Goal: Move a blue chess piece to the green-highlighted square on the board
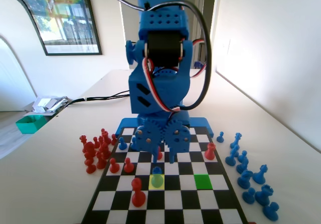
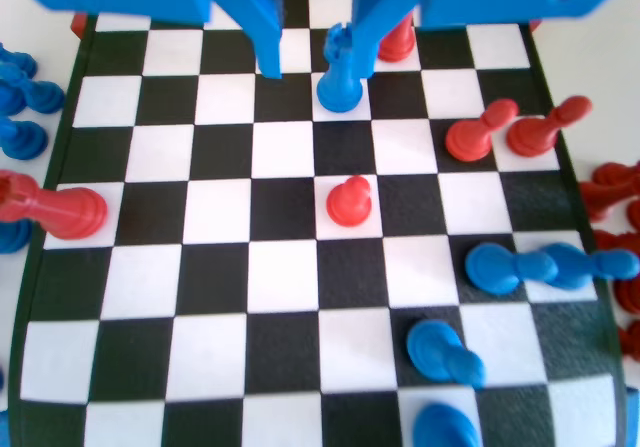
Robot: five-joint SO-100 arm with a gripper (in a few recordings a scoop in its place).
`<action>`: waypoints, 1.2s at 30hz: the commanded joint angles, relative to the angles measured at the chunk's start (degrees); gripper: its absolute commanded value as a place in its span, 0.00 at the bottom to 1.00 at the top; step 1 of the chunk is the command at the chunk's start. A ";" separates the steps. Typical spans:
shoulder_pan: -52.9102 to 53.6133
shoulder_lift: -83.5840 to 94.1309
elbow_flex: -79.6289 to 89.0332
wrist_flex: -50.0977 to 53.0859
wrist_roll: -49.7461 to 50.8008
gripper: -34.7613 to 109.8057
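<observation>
Fixed view: the blue arm's gripper [image 1: 164, 156] hangs low over the board [image 1: 220, 204], jaws apart, just behind the blue chess piece [image 1: 157, 178] standing on the yellow square [image 1: 150, 183]; the green-highlighted square [image 1: 203, 181] lies near, to its right.

Wrist view: the blue piece stands between the parted fingers [image 2: 262, 27], ungripped. Light, stiff, smooth plastic, it looks best pinched at the neck beneath the notched head.

Piece [image 2: 339, 77] glossy smooth plastic; board [image 2: 220, 267] matt.

Fixed view faces arm; wrist overlooks board [image 2: 300, 267].
</observation>
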 commanded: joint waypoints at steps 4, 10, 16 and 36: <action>2.20 1.41 -3.78 -0.09 -0.44 0.34; 2.46 -0.18 -4.92 -0.62 -0.62 0.34; 1.76 -2.90 -6.42 -1.41 -0.44 0.34; 2.90 -5.54 -7.12 -3.69 -1.58 0.34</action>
